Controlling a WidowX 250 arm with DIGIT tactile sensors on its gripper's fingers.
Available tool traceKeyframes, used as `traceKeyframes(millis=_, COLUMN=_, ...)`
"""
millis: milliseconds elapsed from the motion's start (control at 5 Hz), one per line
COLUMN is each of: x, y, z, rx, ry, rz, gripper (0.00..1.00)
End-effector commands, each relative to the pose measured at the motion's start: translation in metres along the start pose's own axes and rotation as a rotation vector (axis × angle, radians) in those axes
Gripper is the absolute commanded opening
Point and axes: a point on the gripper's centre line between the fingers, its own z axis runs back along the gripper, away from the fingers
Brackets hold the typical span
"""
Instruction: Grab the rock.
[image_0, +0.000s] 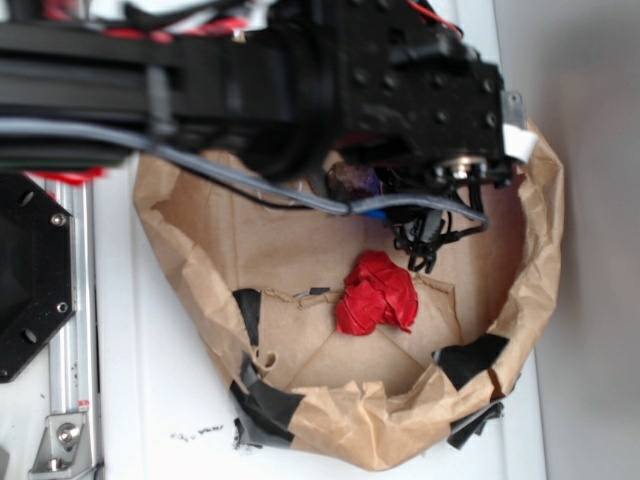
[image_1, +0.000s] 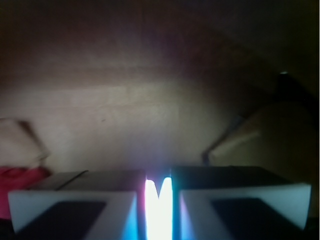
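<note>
- My pincer (image_1: 159, 200) sits low inside the brown paper bowl (image_0: 520, 300) on the white desk (image_0: 150, 400); in the wrist view its 2 pale fingers (image_1: 70, 202) are pressed nearly together, with only a bright glowing sliver between them — nothing solid shows in that sliver, so I judge it closed on nothing.
- The rock (image_0: 352, 182) I take to be the small dark lump at about 12 o'clock in the bowl, tucked under the black arm (image_0: 300, 70) and half hidden by it. The wrist view does not show it at all, only bare paper floor.
- The red wad (image_0: 377, 292) lies near the bowl's centre, at roughly 6 o'clock from the rock and apart from it. It also peeks in at 8 o'clock of the wrist view.
- Risk 1: the fingers are together and the rock is out of the wrist camera's sight — if I descend like this I judge I would press on paper or shove the rock, not pinch it.
- Risk 2: the red wad is the closer, brighter thing, so a careless sideways move could catch it instead.
- Risk 3: the grey cable (image_0: 250, 180) drapes across the bowl's rim and could drag the light paper, shifting everything.
</note>
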Motion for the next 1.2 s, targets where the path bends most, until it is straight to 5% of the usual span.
traceKeyframes(millis=0, x=-0.018, y=0.03, z=0.071, rx=-0.044, ry=-0.172, rz=0.077, gripper=1.0)
traceKeyframes(millis=400, x=-0.036, y=0.028, z=0.082, rx=-0.036, ry=-0.122, rz=0.029, gripper=1.0)
traceKeyframes(millis=1000, x=-0.039, y=0.019, z=0.042, rx=-0.029, ry=-0.059, rz=-0.101, gripper=1.0)
